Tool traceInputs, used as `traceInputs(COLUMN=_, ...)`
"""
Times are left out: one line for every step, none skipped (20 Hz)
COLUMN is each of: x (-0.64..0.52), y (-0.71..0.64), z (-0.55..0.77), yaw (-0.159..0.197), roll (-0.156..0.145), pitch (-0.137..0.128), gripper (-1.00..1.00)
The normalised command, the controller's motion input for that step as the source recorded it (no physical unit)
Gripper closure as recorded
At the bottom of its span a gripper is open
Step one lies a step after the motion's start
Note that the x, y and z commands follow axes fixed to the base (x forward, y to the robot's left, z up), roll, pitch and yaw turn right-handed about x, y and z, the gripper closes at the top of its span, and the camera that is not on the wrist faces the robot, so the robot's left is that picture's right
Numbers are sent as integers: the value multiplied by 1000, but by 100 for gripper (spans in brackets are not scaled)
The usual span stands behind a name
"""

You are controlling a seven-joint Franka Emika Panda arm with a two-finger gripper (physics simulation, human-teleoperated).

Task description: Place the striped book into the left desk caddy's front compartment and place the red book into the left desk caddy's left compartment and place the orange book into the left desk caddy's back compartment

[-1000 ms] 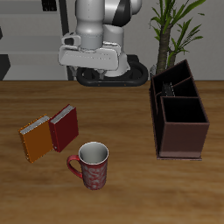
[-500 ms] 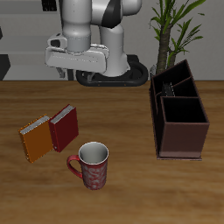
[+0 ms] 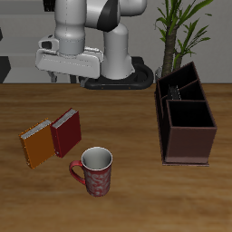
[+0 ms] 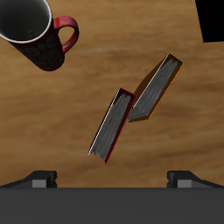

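The red book and the orange book stand side by side on the table, touching at one corner. My gripper hangs high above the table, farther back than the books, open with its fingers wide apart and nothing between them. The left desk caddy stands on the other side of the table. A pale striped thing, the striped book, shows inside the caddy's middle compartment. The caddy's other compartments look dark and empty.
A red patterned mug stands near the books, closer to the table's front edge. A potted plant rises behind the caddy. The robot's base sits at the table's back.
The arm has swung sideways, away from the caddy and toward the books' side of the table. The gripper stays open. Books, mug and caddy have not moved.
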Motion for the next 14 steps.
traceInputs(x=56, y=19, z=-173, yaw=-44, roll=11, pitch=53, gripper=-100)
traceInputs(x=241, y=-36, z=-528, yaw=-42, roll=1, pitch=38, gripper=-100)
traceInputs(x=79, y=21, z=-252, yaw=-77, roll=51, pitch=80, gripper=-100)
traceInputs(x=89, y=-119, z=-291, yaw=-16, roll=-58, pitch=20, gripper=-100)
traceInputs(x=93, y=-44, z=-285, yaw=-36, roll=16, pitch=-13, gripper=-100)
traceInputs(x=14, y=-121, z=-239, yaw=-51, roll=-16, pitch=-11, gripper=-100)
traceInputs(x=-1, y=-43, z=-203, yaw=-67, roll=-12, pitch=-39, gripper=-100)
traceInputs(x=3, y=-24, z=-189, yaw=28, roll=13, pitch=-49, gripper=-100)
traceInputs(x=47, y=-169, z=-198, yaw=-119, roll=5, pitch=-6, gripper=-100)
traceInputs(x=-9, y=54, z=-158, yaw=33, roll=24, pitch=-30, gripper=-100)
traceInputs(x=81, y=-141, z=-195, yaw=-39, roll=63, pitch=-18, gripper=-100)
traceInputs(x=72, y=-158, z=-205, yaw=-48, roll=-27, pitch=41, gripper=-100)
traceInputs(x=-40, y=157, z=-139, yaw=33, roll=64, pitch=-36, gripper=-100)
traceInputs(x=28, y=-41, z=-167, yaw=24, roll=48, pitch=-41, gripper=-100)
